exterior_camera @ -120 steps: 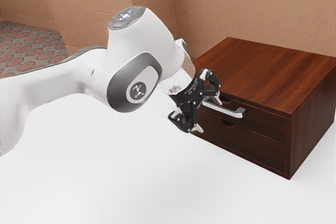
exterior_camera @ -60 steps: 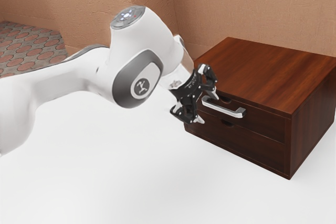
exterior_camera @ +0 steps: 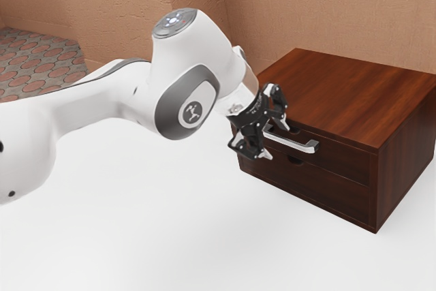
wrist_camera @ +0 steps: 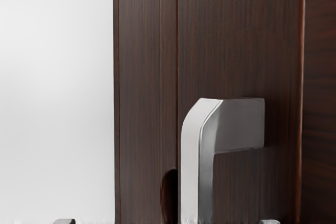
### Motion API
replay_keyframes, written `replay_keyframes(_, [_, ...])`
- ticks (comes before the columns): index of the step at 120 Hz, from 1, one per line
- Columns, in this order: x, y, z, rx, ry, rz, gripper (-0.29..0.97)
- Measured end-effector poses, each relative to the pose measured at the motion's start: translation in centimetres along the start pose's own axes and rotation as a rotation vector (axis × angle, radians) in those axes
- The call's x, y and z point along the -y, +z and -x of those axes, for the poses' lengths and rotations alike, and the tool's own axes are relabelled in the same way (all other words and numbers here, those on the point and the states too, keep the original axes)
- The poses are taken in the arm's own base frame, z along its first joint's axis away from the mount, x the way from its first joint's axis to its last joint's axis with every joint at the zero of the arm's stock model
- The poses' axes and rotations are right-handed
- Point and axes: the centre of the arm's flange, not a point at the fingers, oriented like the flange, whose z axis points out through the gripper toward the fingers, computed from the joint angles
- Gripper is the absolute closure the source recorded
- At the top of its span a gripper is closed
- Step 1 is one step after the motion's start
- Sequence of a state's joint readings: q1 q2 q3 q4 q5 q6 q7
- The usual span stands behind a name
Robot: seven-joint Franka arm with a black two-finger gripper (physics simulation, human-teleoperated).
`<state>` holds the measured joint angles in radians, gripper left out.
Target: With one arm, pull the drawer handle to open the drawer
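A dark wooden cabinet [exterior_camera: 347, 90] stands on the white table at the exterior view's right, with two drawers in its front. The upper drawer [exterior_camera: 334, 153] carries a silver bar handle [exterior_camera: 294, 143] and looks flush with the cabinet front. My black gripper [exterior_camera: 272, 140] is open at the handle's end nearest the arm, one finger above the bar and one below it. In the wrist view the handle [wrist_camera: 210, 150] and its bent end lie just ahead of the hand against the drawer front [wrist_camera: 236, 45]. Two grey fingertips [wrist_camera: 269, 221] show far apart on either side of it.
The white tabletop [exterior_camera: 177, 236] spreads in front of the cabinet. A lower drawer [exterior_camera: 320, 185] sits under the upper one. Brown walls stand behind, and a patterned floor [exterior_camera: 37, 59] lies at the far left.
My hand has moved toward the exterior view's right and slightly up, closing in on the cabinet front until the open fingers straddle the handle's end. The drawer has not moved.
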<state>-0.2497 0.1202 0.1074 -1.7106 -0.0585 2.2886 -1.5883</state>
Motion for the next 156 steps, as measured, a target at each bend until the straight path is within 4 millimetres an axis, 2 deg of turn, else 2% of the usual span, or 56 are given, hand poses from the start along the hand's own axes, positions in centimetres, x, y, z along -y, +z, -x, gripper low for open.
replay_keyframes(36, [0.1,0.0,0.6,0.004,0.007,-0.004,0.62])
replay_keyframes(56, [0.2,0.0,0.6,0.005,0.006,-0.016,0.72])
replay_keyframes(82, [1.4,-0.6,0.6,0.008,0.005,-0.061,0.77])
replay_keyframes(156, [7.2,-3.4,0.6,0.029,0.003,-0.131,0.79])
